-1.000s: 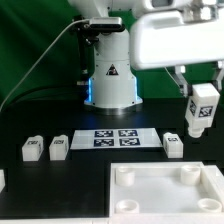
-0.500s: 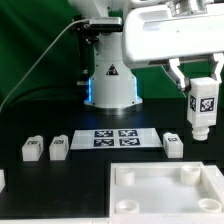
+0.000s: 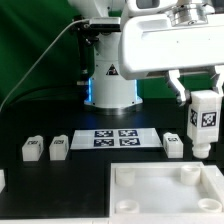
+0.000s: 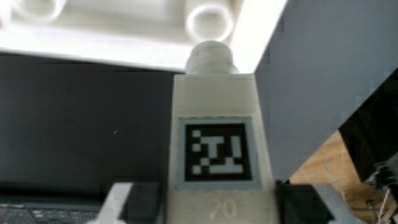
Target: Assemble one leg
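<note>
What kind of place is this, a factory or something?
Most likely a robot research lab: a robot arm on a black table, a marker board of printed tags, and the tagged white leg held in its fingers.

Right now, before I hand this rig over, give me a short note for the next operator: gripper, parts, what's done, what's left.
Gripper: shut on the leg, held upright in the air, not touching anything else.
Leg: above the far corner of the white panel on the exterior view's right. In the wrist view its tip points toward a round corner hole. Not seated.
Two spare legs lie on the exterior view's left of the marker board, a third spare leg on its right.
Done: leg picked up.
Left: lower it into the hole, fix it, release.
</note>
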